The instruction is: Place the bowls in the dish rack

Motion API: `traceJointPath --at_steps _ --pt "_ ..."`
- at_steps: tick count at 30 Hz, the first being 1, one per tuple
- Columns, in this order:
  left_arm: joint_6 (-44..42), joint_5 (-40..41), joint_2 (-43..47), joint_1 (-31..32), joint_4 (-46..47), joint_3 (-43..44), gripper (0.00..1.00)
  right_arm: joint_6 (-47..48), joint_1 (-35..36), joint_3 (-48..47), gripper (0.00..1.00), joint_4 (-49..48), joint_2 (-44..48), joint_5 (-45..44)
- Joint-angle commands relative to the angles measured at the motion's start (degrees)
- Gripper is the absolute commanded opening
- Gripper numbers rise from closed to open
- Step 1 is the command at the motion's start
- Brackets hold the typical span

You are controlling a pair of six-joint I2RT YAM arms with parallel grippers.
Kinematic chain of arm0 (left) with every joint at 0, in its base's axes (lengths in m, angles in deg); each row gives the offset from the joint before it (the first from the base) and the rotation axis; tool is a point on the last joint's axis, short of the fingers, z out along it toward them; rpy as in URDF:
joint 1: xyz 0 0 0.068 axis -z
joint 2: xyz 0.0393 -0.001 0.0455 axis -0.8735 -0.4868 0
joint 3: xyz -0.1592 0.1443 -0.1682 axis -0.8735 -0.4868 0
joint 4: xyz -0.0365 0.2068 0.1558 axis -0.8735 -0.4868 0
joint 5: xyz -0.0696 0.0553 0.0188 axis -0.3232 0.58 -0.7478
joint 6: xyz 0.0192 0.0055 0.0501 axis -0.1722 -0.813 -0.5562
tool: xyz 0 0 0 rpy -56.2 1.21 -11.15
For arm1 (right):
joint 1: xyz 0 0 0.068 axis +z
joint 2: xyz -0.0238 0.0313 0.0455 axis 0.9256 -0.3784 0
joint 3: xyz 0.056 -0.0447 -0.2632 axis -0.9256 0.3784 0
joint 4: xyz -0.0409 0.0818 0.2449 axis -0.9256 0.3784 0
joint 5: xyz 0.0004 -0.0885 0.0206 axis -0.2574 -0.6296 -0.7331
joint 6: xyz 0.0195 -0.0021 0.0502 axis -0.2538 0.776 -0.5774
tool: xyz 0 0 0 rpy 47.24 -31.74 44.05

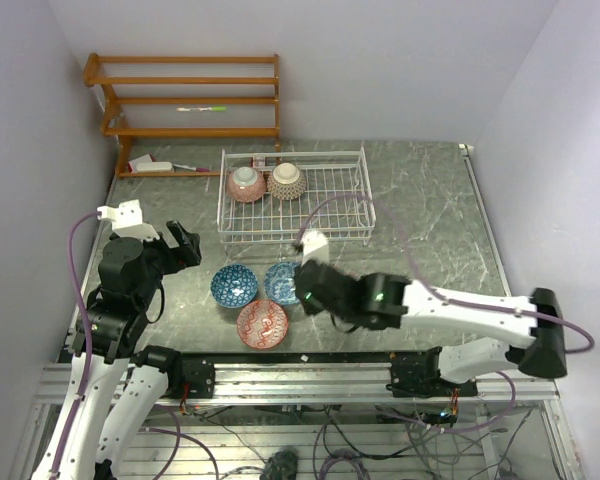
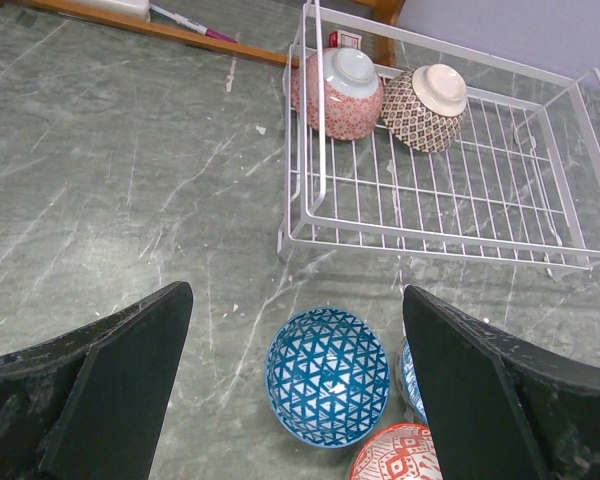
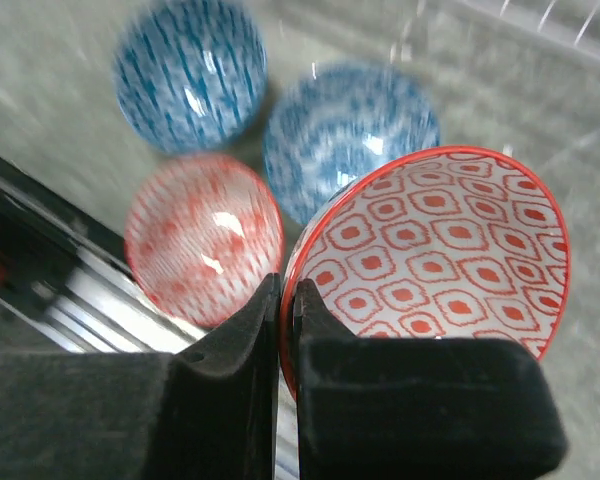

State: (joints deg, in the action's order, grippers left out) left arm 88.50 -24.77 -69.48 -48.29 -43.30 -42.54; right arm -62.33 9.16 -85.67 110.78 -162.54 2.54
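The white wire dish rack (image 1: 340,190) stands at the back middle of the table. A pink-patterned bowl (image 1: 246,184) and a tan bowl (image 1: 286,180) lie tipped in its left end, foot rings showing. Two blue bowls (image 1: 234,286) (image 1: 282,282) and a red bowl (image 1: 262,324) sit upright on the table in front of it. My right gripper (image 3: 287,290) is shut on the rim of another red bowl (image 3: 450,240) with a diamond pattern, held above these three. My left gripper (image 2: 298,300) is open and empty above bare table, to the left of the blue bowls (image 2: 327,375).
An orange-brown wooden shelf unit (image 1: 190,100) stands at the back left, with small items on its lowest shelf (image 1: 150,165). The aluminium rail (image 1: 300,365) runs along the near table edge. The rack's right half (image 2: 500,190) holds no bowls.
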Motion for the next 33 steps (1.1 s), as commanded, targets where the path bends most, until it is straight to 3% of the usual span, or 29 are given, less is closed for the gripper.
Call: traceJointPath --at_steps 1,3,7,15,21,33 --pt "0.01 0.10 0.79 -0.63 -0.01 -0.54 0.98 9.11 -11.39 -1.20 0.00 -13.08 7.78 12.06" --pt "0.02 0.14 1.07 -0.63 0.03 -0.60 0.97 9.93 -18.96 -0.81 0.00 -21.15 9.50 20.23" --pt "0.08 0.21 0.94 -0.63 0.05 -0.63 0.98 8.77 -27.04 -1.50 0.00 -35.06 8.55 33.56" --pt "0.46 0.63 1.61 -0.63 0.04 -0.64 0.98 -6.01 -39.97 -3.03 0.00 -61.24 -6.94 57.14" --pt "0.44 0.90 1.84 -0.63 0.03 -0.62 0.98 -15.71 -42.61 -6.21 0.00 -74.87 -19.92 62.92" --pt "0.46 1.20 2.02 -0.63 -0.06 -0.58 0.98 -26.78 -43.23 -14.27 0.00 -86.08 -41.04 62.84"
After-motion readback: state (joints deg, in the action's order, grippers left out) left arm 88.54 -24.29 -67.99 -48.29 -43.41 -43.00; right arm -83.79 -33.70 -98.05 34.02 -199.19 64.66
